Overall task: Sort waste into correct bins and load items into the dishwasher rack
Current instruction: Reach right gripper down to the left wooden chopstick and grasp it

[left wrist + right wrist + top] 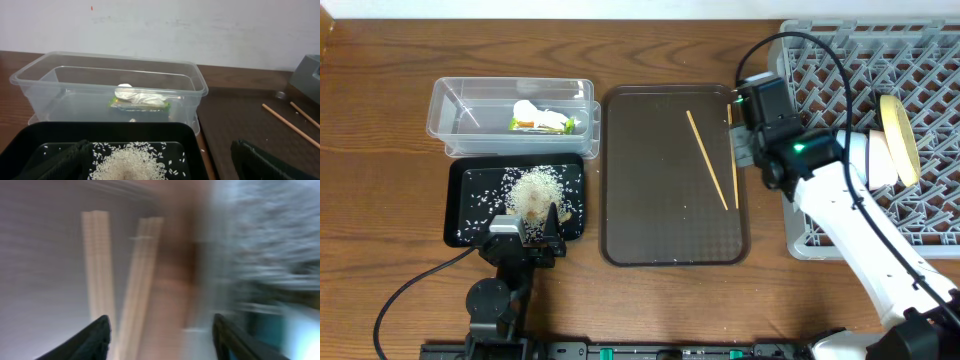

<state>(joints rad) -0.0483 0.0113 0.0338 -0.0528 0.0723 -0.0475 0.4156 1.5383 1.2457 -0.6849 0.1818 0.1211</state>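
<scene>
White right arm [860,215] with black wrist, green light, black cables; left arm [498,298] black.

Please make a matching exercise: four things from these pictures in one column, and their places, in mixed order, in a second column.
Things:
1. rice heap
2. snack wrapper
3. chopsticks
4. yellow plate

Places:
A. in the grey rack
B. in the black tray
C. on the brown serving tray
D. in the clear tub

Pairs: 1-B, 2-D, 3-C, 4-A
</scene>
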